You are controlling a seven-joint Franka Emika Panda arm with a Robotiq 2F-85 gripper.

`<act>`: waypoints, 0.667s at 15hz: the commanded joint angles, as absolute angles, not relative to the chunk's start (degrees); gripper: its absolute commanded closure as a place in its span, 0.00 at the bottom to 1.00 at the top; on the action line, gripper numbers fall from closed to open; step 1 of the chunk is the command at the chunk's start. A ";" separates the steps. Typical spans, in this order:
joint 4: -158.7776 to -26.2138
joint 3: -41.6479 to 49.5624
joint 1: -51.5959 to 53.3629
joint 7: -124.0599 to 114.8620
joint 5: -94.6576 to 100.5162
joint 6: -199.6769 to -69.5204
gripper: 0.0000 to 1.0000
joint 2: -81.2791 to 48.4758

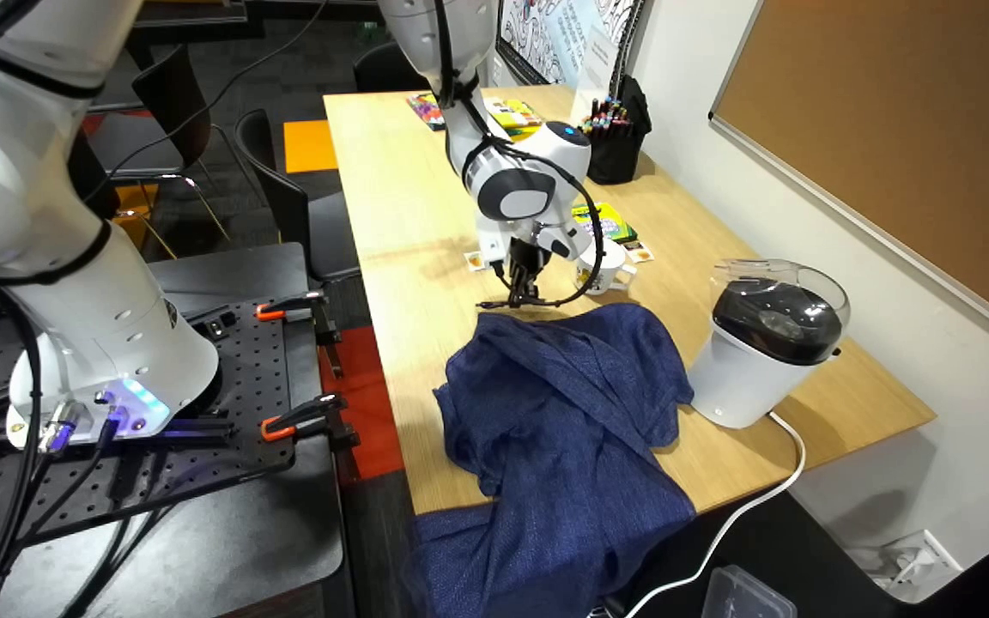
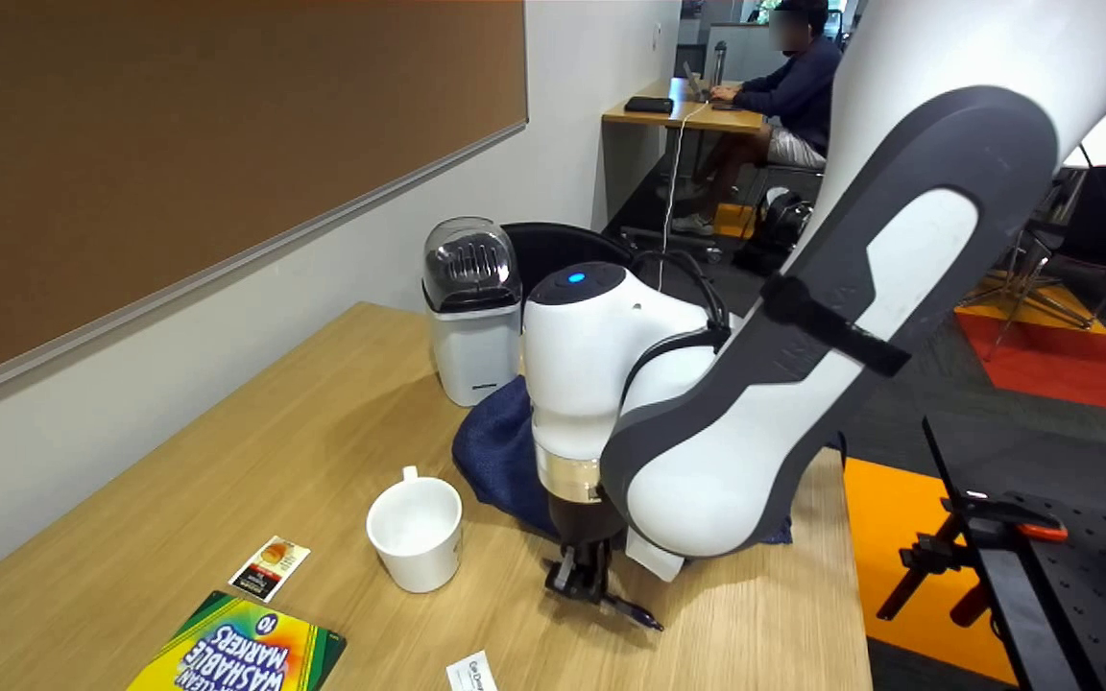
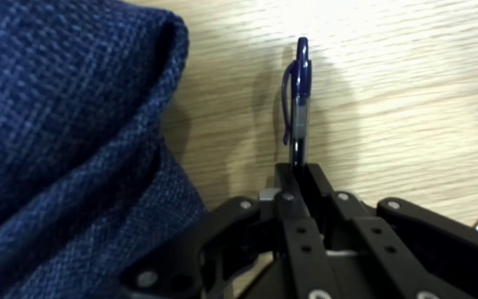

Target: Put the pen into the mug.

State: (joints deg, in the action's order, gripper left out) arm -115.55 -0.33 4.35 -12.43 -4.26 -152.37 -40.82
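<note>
The gripper [image 3: 300, 167] is clamping the pen [image 3: 301, 83], its 2 black fingers [image 3: 285, 178] squeezing from either side. In the wrist view the end with the clip [image 3: 285, 99] is sticking out past them, while the fingers are hiding the rest. In both exterior views the pen is showing as little more than a dark stroke at the gripper's tip, and I cannot tell whether it is touching the wooden table [image 2: 342, 432]. The white mug [image 2: 423, 566] is standing upright on that table, near the gripper and apart from the pen. In an exterior view its round hollow [image 2: 414, 518] is showing; in an exterior view, too, the arm's base [image 1: 125, 335] is rising from a perforated black plate [image 1: 241, 457].

Blue cloth [image 1: 563, 412] is lying in heavy folds and hanging over the table's end; the wrist view is bringing out its coarse weave. Beside it, a rounded white appliance [image 1: 731, 386] is standing with a clear, domed top over a glossy dark section. Pale grain is running beneath the pen.

The pen itself is looking slim and glossy: deep navy at the exposed end, its clip bowing outward, its barrel [image 3: 300, 116] going clear, then dark, toward the fingers.
</note>
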 commanded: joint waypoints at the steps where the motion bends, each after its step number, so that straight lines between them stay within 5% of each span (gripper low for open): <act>1: -119.24 1.55 6.25 -13.06 -3.15 -153.02 0.97 -35.22; 10: -119.54 3.37 6.25 -12.50 0.27 -150.99 0.97 -27.87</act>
